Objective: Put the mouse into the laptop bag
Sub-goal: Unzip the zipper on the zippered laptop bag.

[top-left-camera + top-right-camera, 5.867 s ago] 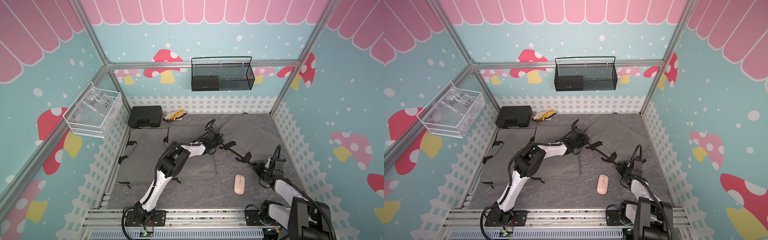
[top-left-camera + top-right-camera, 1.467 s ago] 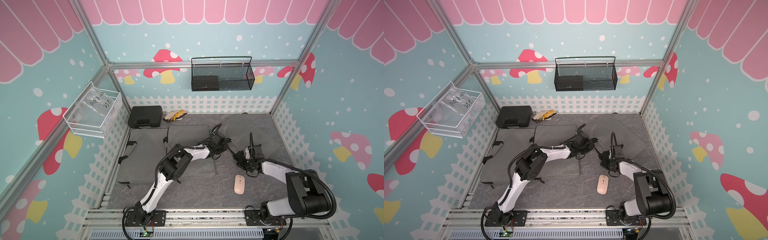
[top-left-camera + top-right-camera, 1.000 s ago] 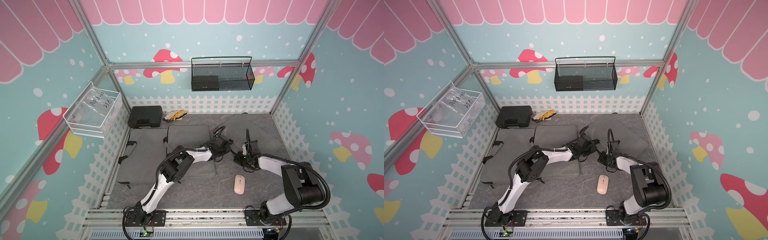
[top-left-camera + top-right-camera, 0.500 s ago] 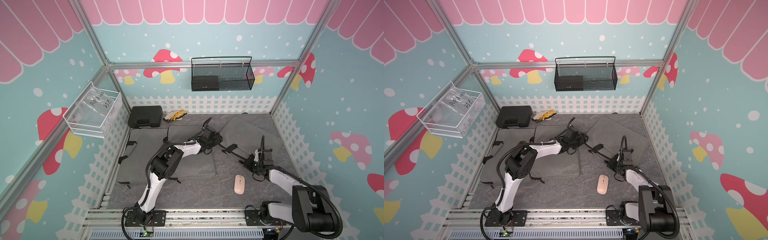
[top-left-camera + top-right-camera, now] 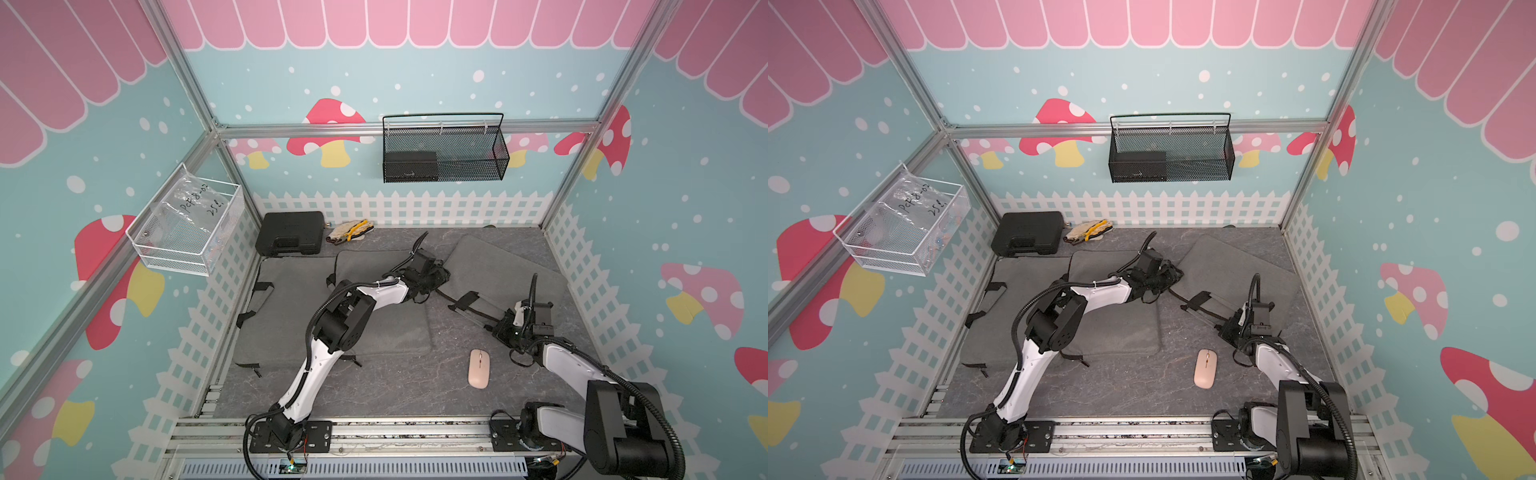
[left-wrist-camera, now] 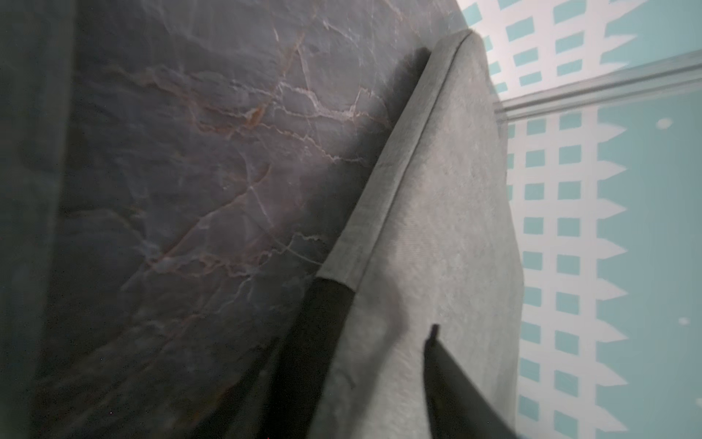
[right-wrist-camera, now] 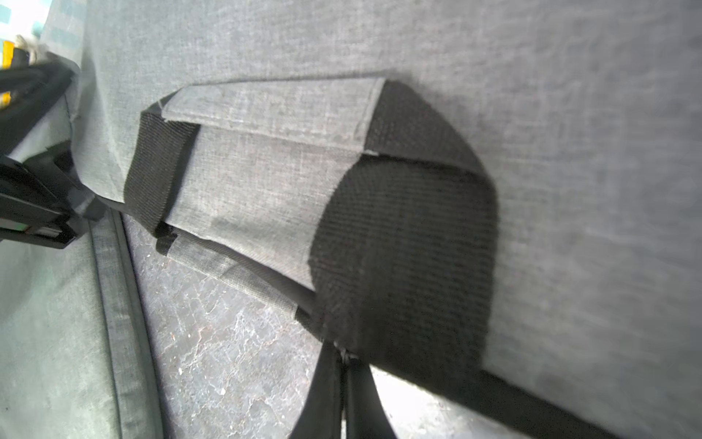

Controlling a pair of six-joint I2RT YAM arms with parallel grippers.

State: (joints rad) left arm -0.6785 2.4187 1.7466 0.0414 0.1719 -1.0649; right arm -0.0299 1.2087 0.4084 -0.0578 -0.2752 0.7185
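While the pink mouse [image 5: 478, 368] lies lengthwise up the lower-right frame, wheel end uppermost, the right gripper [image 5: 498, 331] pinches the laptop bag's [image 5: 500, 268] zipper pull. The left gripper [image 5: 439, 275] is parted.

left end effector [image 5: 437, 276]: tips hidden in both top views | right end effector [image 7: 343, 357]: fingers [image 7: 323, 403] cropped at edge

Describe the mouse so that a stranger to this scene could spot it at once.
Start at the dark marbled tabletop and look to its near edge, just inward of the right arm. There lies the mouse, alone on bare stone. It is the only small, pale pink oval among grey bags.
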